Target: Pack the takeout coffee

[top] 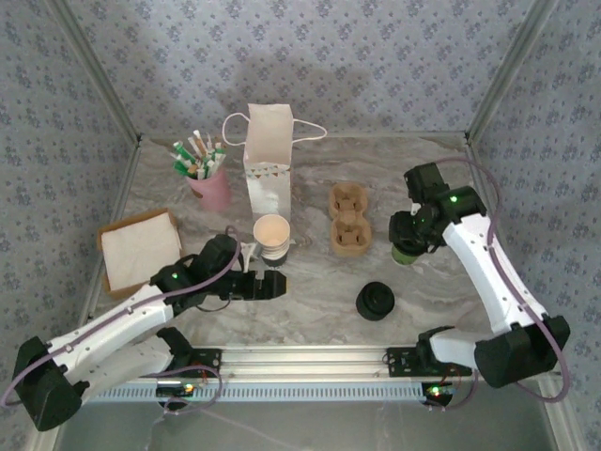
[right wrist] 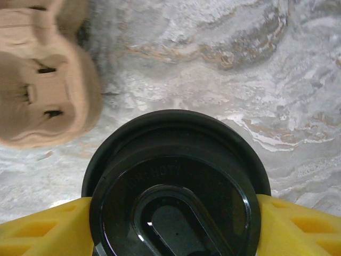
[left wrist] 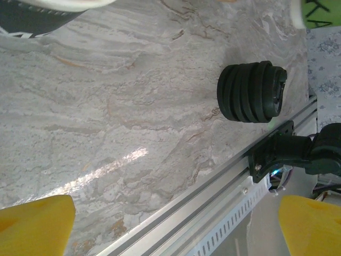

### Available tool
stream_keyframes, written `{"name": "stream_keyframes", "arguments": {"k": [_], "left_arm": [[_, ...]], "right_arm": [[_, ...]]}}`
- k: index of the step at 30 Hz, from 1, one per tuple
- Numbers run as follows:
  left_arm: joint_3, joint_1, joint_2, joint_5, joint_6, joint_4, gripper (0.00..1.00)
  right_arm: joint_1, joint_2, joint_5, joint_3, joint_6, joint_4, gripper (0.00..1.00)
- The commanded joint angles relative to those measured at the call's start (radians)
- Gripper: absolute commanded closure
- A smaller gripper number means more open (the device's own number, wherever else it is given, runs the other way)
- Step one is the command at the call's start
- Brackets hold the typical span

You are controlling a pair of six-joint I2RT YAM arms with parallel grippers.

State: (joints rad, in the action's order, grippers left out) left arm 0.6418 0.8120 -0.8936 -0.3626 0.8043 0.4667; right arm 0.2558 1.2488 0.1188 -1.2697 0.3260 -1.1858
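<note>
Judging from the lid (right wrist: 176, 197) already on, you're partway: your right gripper (top: 411, 237) pinches the takeout coffee (top: 405, 252) near the cup carrier (top: 347, 219), while your left gripper (top: 270, 285) hangs spread and empty. Seating it in the carrier looks left.

My grey marbled surface (top: 310, 301) carries a pink cup of sachets (top: 212, 191), a white paper bag (top: 268, 164), a brown cardboard cup carrier (top: 347, 219), a stack of open cream-lined paper cups (top: 272, 235), a stack of black plastic lids (top: 376, 302) and a tray of white napkins (top: 141, 249). Whether the black-lidded green paper cup (right wrist: 176, 181) at right touches down, I can't tell.
</note>
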Motion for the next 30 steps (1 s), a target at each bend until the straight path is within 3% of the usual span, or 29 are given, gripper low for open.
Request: {"name": "stream_keyframes", "arguments": {"k": [1, 9, 26, 30], "left_arm": [[0.052, 0.006, -0.009, -0.010, -0.043, -0.005, 0.02], [0.050, 0.006, -0.012, -0.010, -0.048, -0.002, 0.02], [0.035, 0.006, -0.016, -0.001, -0.028, -0.026, 0.01], [0.066, 0.005, 0.008, 0.048, -0.037, 0.027, 0.01]], "right_arm": [[-0.061, 0.046, -0.046, 0.037, -0.032, 0.057, 0.27], [-0.155, 0.100, -0.107, 0.134, -0.041, 0.156, 0.26], [-0.163, 0.076, -0.107, 0.141, -0.044, 0.148, 0.09], [-0.162, 0.033, -0.105, 0.107, -0.042, 0.122, 0.06]]}}
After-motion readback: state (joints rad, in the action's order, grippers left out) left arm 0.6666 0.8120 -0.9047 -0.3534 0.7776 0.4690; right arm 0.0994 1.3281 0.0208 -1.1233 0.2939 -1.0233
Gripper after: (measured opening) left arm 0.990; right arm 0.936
